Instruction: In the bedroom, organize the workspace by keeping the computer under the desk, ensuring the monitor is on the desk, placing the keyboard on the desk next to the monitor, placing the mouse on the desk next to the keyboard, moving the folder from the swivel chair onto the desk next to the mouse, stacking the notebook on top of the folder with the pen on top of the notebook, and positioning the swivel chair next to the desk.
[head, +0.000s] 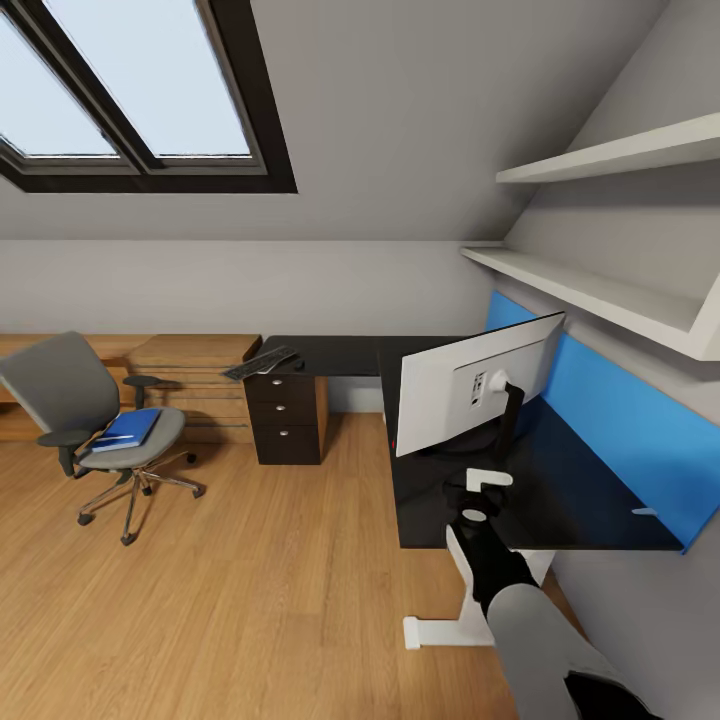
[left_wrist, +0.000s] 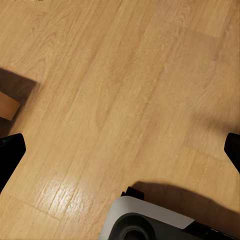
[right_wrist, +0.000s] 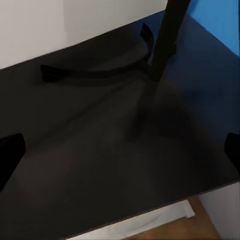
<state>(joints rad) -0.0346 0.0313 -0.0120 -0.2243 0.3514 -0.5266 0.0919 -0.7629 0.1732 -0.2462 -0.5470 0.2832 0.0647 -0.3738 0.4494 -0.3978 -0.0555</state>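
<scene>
Glossy black L-shaped desk top (head: 560, 500) lies directly under my right gripper (head: 487, 490), which hovers just behind the wide flat monitor (head: 478, 395), white back toward me, black stand (right_wrist: 165, 40) just ahead of my fingers (right_wrist: 10, 152). Right jaws look spread wide, both dark tips at the frame edges with nothing between them; left gripper (left_wrist: 120, 150) likewise spread, pointing down at bare wood-plank floor (left_wrist: 110, 90). My read: monitor step is in hand, probably turning or checking it, since the screen faces away from me. Next move would call for closing on the stand or panel edge without tipping it. Slim dark-grey keyboard (head: 262, 363) sits well away on the far desk wing above the dark drawer unit (head: 287, 418); bright-blue flat folder (head: 127, 429) lies far off on the grey swivel chair (head: 105, 425) seat. Something pale lies on the folder, too small to identify. Computer, mouse unclear.
</scene>
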